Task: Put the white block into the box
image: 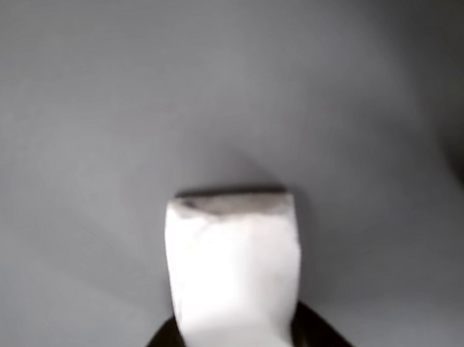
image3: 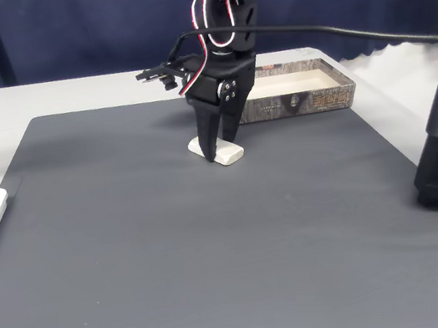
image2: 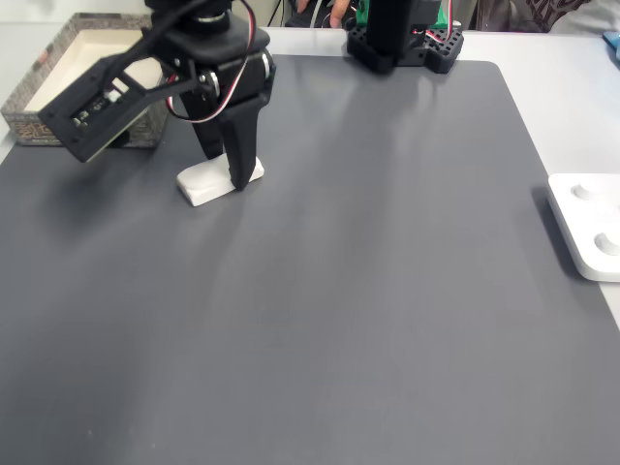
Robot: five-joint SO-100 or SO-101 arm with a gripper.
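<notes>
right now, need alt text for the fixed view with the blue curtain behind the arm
A black robot arm's hand is down on a small white rectangular block lying on a dark grey mat, fingers on either side. A shallow tan cardboard box sits just behind.

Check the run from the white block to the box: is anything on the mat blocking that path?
Nothing visible blocks it. The gripper already straddles the white block, which lies on the dark mat. Bare mat separates it from the box, whose top is open. The white device sits at the mat's edge.
</notes>
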